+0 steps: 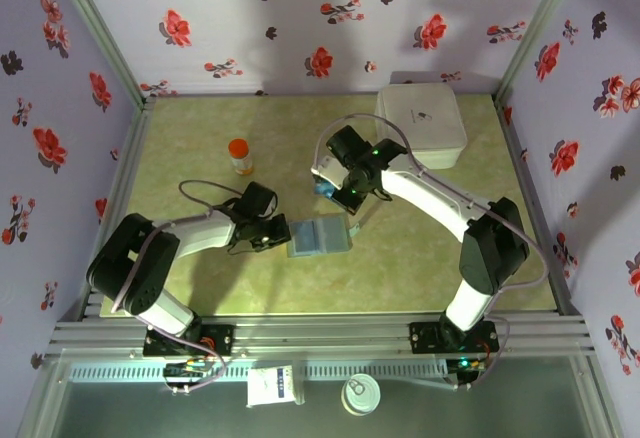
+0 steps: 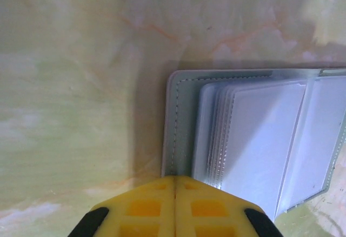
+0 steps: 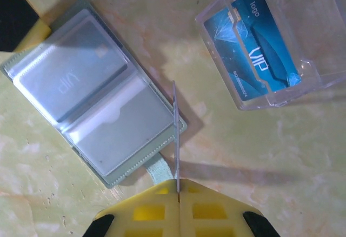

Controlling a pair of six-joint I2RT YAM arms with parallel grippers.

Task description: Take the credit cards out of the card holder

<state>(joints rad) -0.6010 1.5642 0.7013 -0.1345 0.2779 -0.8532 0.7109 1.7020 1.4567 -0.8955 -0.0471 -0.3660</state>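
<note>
Pinched flat between the yellow fingers of the right tool (image 3: 178,187) is a thin card (image 3: 175,134). From the wrist it is seen edge-on, so its colour cannot be told. It sticks straight out from the fingertips, with its far end over the edge of the card holder. The left tool (image 2: 175,182) has its yellow fingers pressed together with no gap, the tips right at the holder's near edge. Whether they nip the cover I cannot tell.

Between the two tools lies the grey-green bifold card holder (image 3: 97,93), opened flat on the pale green marbled counter (image 1: 430,258) with its clear plastic sleeves facing up. Seen from above, its long axis runs left to right, with the left tool at its left end and the right tool just beyond the right part of its far edge. A short fabric tab on the holder points toward the right tool. One sleeve holds a greyish card marked "VIP" (image 3: 67,80).

Just beyond the holder, a clear plastic rectangular tray (image 3: 321,31) holds a blue card (image 3: 259,42) printed "VIP" and "logo". Farther back stand a small bottle with an orange cap (image 1: 240,155) and, at the far right corner, a large white square box (image 1: 422,123).
</note>
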